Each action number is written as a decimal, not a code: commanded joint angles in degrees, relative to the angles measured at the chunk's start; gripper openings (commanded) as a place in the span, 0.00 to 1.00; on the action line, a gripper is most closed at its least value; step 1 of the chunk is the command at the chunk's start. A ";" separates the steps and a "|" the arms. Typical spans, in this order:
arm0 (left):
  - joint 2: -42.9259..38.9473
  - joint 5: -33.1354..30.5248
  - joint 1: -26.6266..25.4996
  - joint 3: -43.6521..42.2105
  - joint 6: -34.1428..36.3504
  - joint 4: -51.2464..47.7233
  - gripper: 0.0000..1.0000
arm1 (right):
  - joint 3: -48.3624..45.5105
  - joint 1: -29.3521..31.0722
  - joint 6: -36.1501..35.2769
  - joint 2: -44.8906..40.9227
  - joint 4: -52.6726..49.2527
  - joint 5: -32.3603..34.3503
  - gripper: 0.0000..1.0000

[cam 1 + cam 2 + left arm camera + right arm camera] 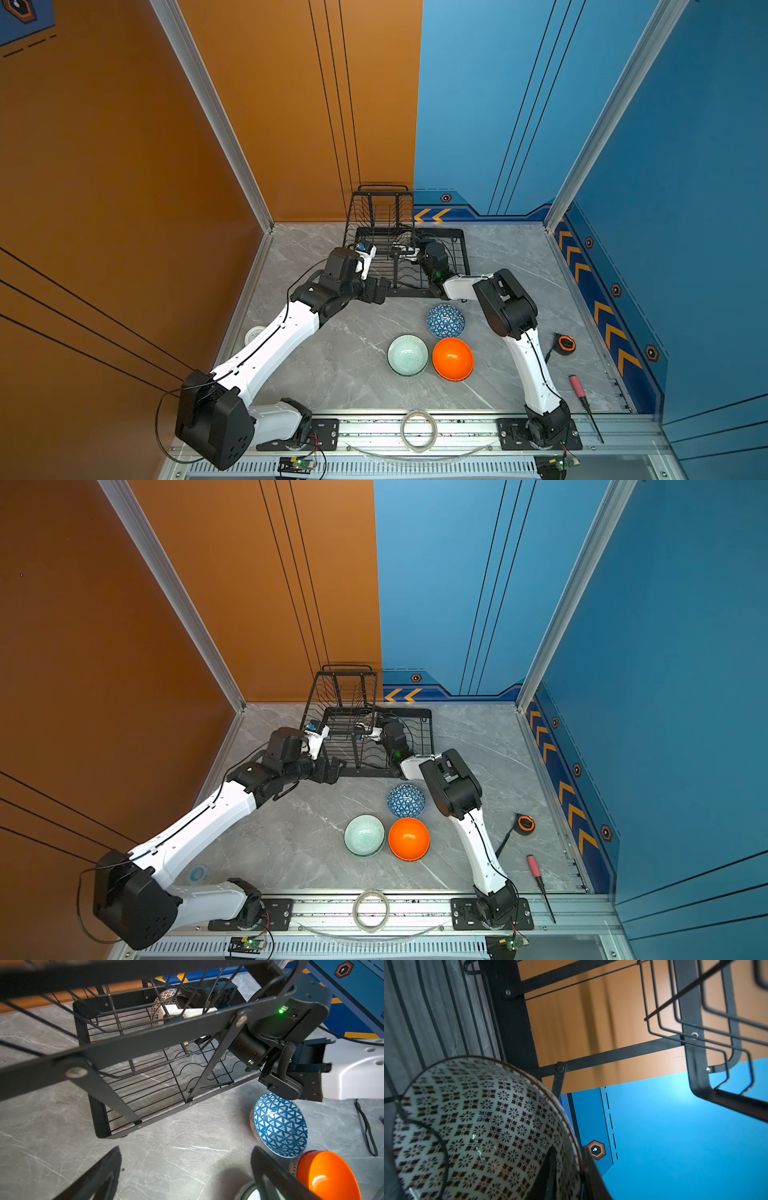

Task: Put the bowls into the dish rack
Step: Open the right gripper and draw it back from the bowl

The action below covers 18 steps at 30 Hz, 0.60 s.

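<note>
Black dish rack [155, 1043] screening lattice bowl [165, 995], right end effector [572, 1176] grip unclear

We see the left arm [278, 349] clad in long glossy white shells with small round holes, joined by boxy matt black motor housings [212, 428], the largest dotted with tiny holes. A thin black cable [157, 419] runs along the white shell and loops free beside that housing. The right arm [530, 365] is built alike, with white shells and a chunky black housing [505, 303]. Each stands on a flat black base plate [324, 432] fixed with silver screws. In the left wrist view we note the left gripper [186, 1149] with black tapered fingers [99, 1178], a green light [281, 1011] on the right arm's black wrist and a black braided sleeve [285, 1057] just beside it
</note>
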 commanded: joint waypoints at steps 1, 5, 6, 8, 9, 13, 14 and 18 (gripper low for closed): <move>-1.41 0.52 0.43 -0.64 -0.12 0.39 0.98 | -0.89 -0.29 1.62 -3.08 -1.26 1.80 0.24; -1.76 0.45 0.44 -0.64 -0.15 0.30 0.98 | -1.38 -0.21 2.23 -4.09 -1.11 1.97 0.30; -1.89 0.35 0.44 -0.64 -0.12 0.30 0.98 | -1.69 -0.28 2.27 -4.44 -1.15 1.92 0.32; -1.86 0.04 0.45 -0.64 -0.29 0.24 0.98 | -2.43 -0.21 2.53 -5.37 -1.50 1.68 0.37; -1.95 -0.14 0.44 -0.64 -0.30 0.10 0.98 | -3.03 -0.27 2.75 -5.99 -1.60 1.63 0.41; -2.24 -0.44 0.49 -2.42 -0.21 -0.04 0.98 | -5.54 -0.21 3.82 -9.13 -2.48 1.48 0.72; -2.29 -0.55 0.44 -2.51 -0.21 -0.06 0.98 | -6.24 -0.27 4.06 -9.84 -2.64 1.53 0.78; -2.89 -0.68 0.45 -2.84 -0.30 -0.13 0.98 | -9.94 -0.23 3.66 -13.12 -3.23 2.14 0.89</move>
